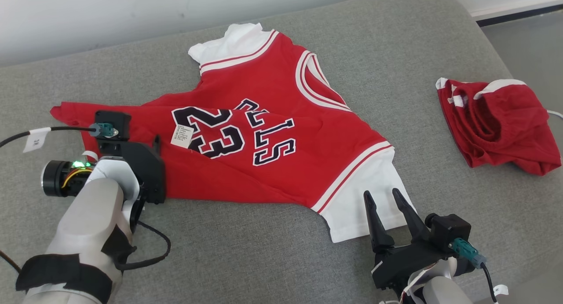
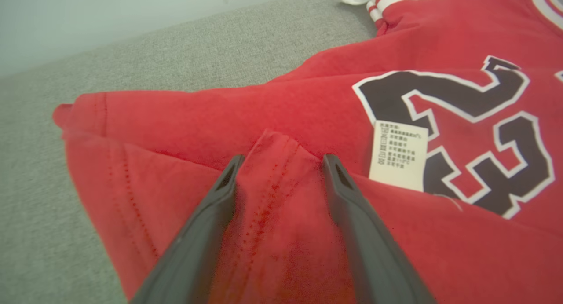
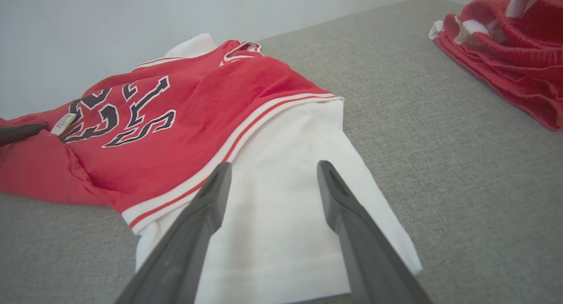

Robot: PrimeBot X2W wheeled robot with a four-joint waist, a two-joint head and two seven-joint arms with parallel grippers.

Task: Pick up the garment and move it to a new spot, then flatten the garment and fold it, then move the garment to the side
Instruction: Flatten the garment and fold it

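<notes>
- Jersey (image 1: 272, 132), red with white sleeves, lies spread out on the grey cushion (image 1: 396, 44).
- Left hand (image 2: 281, 161) stands wide open at the hem, a ridge of red cloth between its fingers.
- Right hand (image 1: 381, 192) is wide open, fingertips over the near white sleeve (image 1: 352, 216).
- Another red garment (image 1: 501, 123) lies bunched well apart.

Jersey (image 1: 281, 137) on couch (image 1: 396, 53), shorts (image 1: 501, 123) at its right

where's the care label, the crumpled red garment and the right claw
white rectangular care label (image 2: 398, 154), left wrist view, printed middle
crumpled red-and-white cloth garment (image 1: 506, 123), head view, red middle
right claw (image 1: 380, 192), head view, between fingertips
</notes>
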